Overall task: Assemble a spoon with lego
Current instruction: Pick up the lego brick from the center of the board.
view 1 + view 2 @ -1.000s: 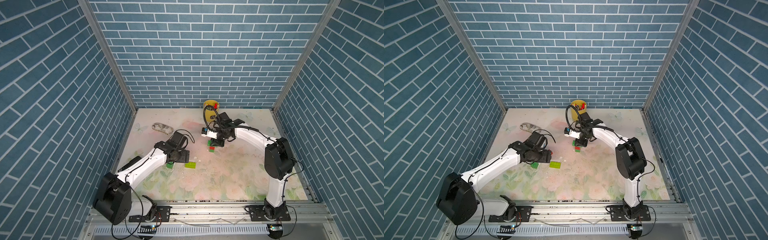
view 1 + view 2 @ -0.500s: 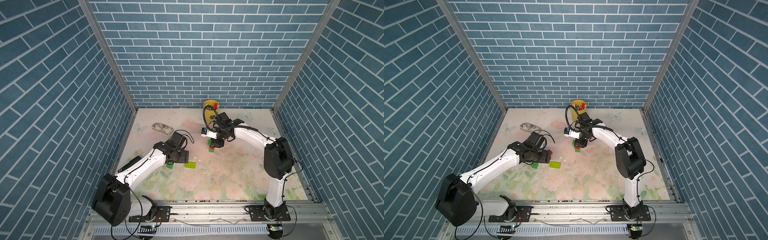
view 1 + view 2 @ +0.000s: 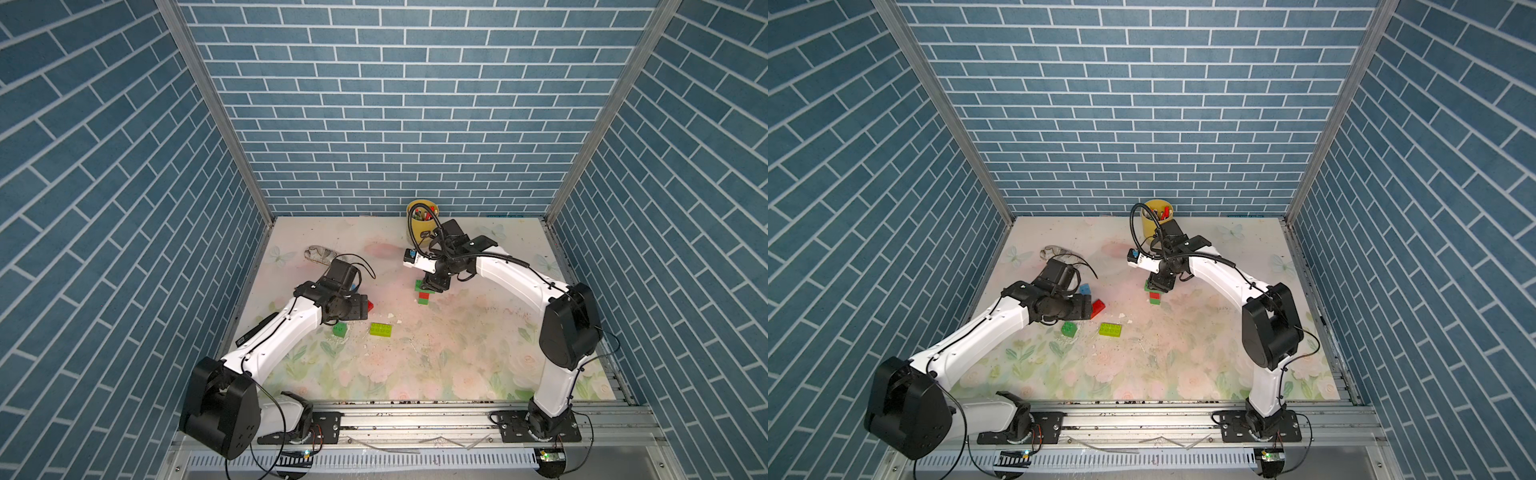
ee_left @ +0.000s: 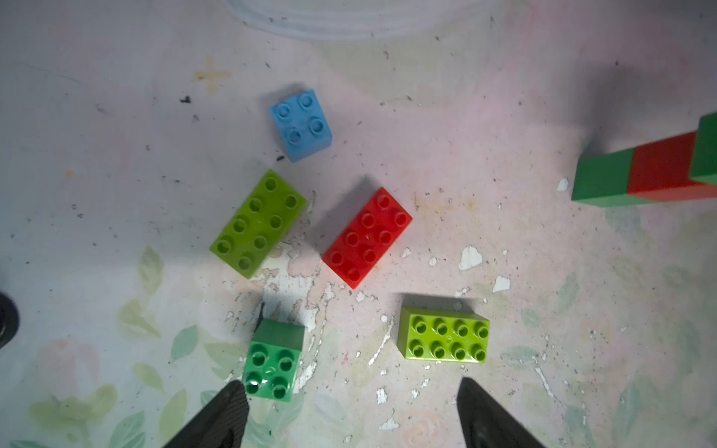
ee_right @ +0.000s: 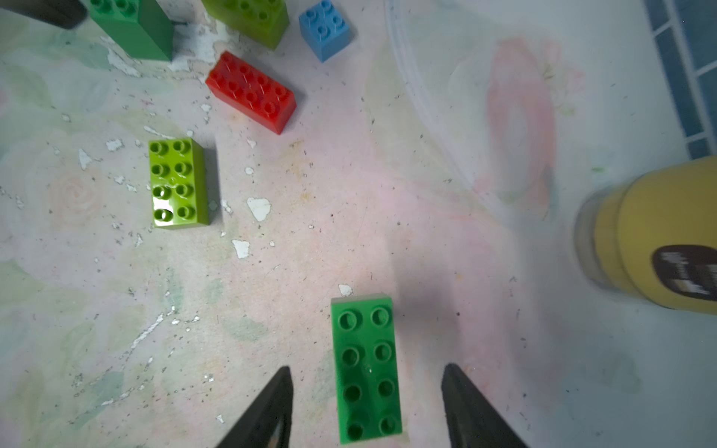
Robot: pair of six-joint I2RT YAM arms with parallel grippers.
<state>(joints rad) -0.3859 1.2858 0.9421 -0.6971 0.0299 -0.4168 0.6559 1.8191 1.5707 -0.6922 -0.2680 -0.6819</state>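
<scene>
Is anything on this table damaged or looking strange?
Yes. The flowered table cover is worn: its print has flaked off in white patches, mostly around the small green brick and the red brick. Dark specks of dirt lie over it too. Nothing looks spilled.

right gripper (image 5: 367, 366): jaws apart | dark green brick (image 5: 364, 341) between them, clear of both | yellow cup (image 5: 655, 229) nearby
</scene>
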